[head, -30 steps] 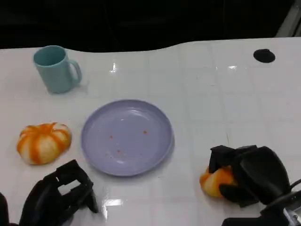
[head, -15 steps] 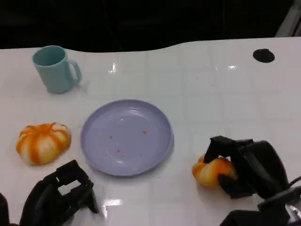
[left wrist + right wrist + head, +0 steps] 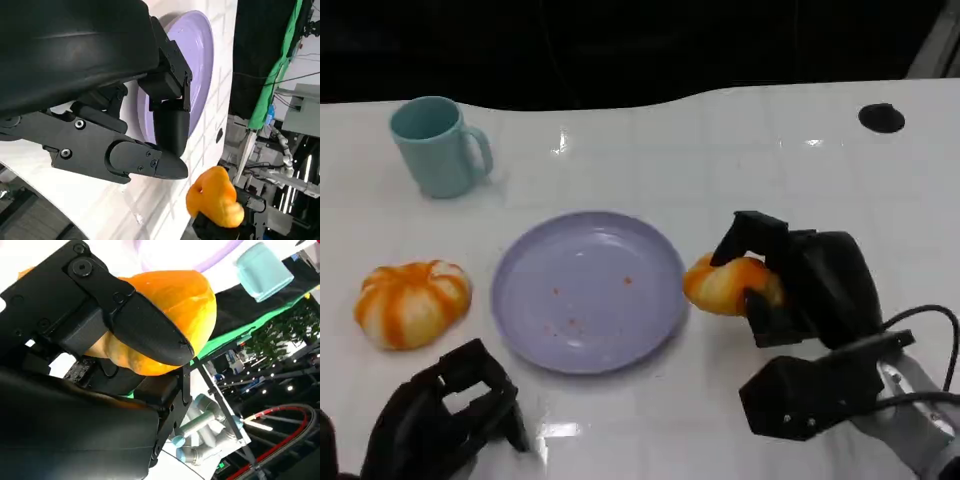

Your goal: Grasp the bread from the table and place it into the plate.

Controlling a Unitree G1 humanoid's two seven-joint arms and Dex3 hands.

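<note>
We are holding the bread [image 3: 728, 284] in our right hand [image 3: 800, 290], fingers wrapped over its top and under its side, and we are carrying it just beside the plate's [image 3: 588, 290] right rim, apparently lifted off the surface [image 3: 770, 180]; we judge that a grip from the outer side is leaving the bread's plate-facing side free, so it can go over the rim first. The plate is lying bare but for a few crumbs, which suits a drop near its middle. Our left hand [image 3: 445, 415] is resting near the plate's lower left, fingers curled in and holding nothing, kept out of the way as far as we can judge. A second, striped bread [image 3: 412, 302] is sitting left of the plate, apart from it, and a teal cup [image 3: 438, 146] is standing well beyond the plate toward the far left. The right wrist view is showing what the head view is not: a finger [image 3: 145, 330] pressing across the bread [image 3: 175, 305], with the plate's rim [image 3: 210, 260] and the cup [image 3: 262, 270] beyond. The left wrist view is showing the bread [image 3: 214, 197] seen from the plate's [image 3: 200, 55] other side, past our idle left hand [image 3: 100, 100].
</note>
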